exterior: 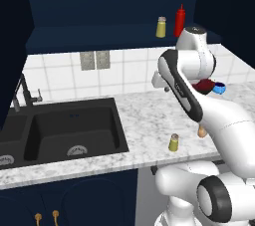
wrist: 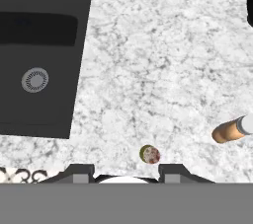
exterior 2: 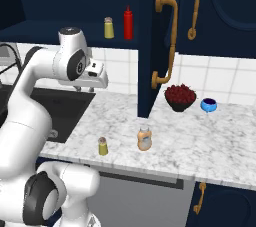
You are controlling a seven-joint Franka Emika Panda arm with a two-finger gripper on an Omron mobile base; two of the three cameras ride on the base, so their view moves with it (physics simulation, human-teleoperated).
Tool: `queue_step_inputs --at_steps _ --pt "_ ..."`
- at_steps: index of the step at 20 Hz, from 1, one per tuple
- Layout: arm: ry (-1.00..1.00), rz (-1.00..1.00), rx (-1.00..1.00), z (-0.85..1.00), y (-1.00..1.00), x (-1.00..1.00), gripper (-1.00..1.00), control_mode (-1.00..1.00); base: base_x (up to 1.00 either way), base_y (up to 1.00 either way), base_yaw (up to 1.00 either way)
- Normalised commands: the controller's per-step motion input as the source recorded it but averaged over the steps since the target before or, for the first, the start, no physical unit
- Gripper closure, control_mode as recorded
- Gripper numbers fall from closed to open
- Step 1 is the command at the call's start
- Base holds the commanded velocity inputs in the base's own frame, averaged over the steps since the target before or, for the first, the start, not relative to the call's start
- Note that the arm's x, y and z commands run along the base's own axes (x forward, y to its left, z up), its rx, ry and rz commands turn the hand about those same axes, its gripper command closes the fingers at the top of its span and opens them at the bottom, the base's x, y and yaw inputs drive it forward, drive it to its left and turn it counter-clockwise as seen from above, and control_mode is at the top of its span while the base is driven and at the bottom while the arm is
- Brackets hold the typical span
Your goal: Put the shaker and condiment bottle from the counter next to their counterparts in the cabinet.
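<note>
A: How far along is this?

B: Nothing is put away yet, as far as I can judge. The shaker (exterior 2: 102, 146) stands on the counter (exterior 2: 200, 146) near its front edge, at lower centre of the right base view, and the bottle (exterior 2: 144, 138) stands just beside it, to its right there. In the hand view the shaker sits at bottom centre, seen cap-on from above, and the bottle at the right edge.

A: And the cabinet?

B: The cabinet (exterior: 99, 36) is open across the top of the left base view. Its shelf holds the twin shaker (exterior: 161, 27) and the red bottle (exterior: 180, 21), just beside each other, upper right of centre. So both pieces are left to carry up.

A: Is the hand holding anything?

B: No. The gripper (wrist: 126, 169) hangs high over the counter, looking straight down; its fingertips (wrist: 79, 172) stand apart at the bottom of the hand view with nothing between them.

A: Anything in the way?

B: The open cabinet door (exterior 2: 157, 41) with its brass handle hangs in upper centre of the right base view, right of the shelf things; a lift would need to stay clear of it. A bowl of red fruit (exterior 2: 180, 96) and a small blue bowl (exterior 2: 209, 104) sit further right, well apart from the two pieces. The sink (exterior: 64, 130) lies lower left in the left base view.
</note>
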Motion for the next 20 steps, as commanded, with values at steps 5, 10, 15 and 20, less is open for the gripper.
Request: queue_step_inputs --at_steps 5,10,15,20 --pt "-0.01 0.00 0.00 0.00 0.00 -0.11 -1.00 -1.00 0.00 0.00 0.00" --pt "-0.05 0.00 0.00 -0.02 0.00 -0.27 -1.00 -1.00 0.00 0.00 0.00" --pt "-0.12 -0.10 0.00 -0.12 0.00 -0.32 -1.00 -1.00 0.00 0.00 0.00" --pt "-0.19 -0.19 0.00 -0.30 -0.04 -0.30 -1.00 -1.00 0.00 0.00 0.00"
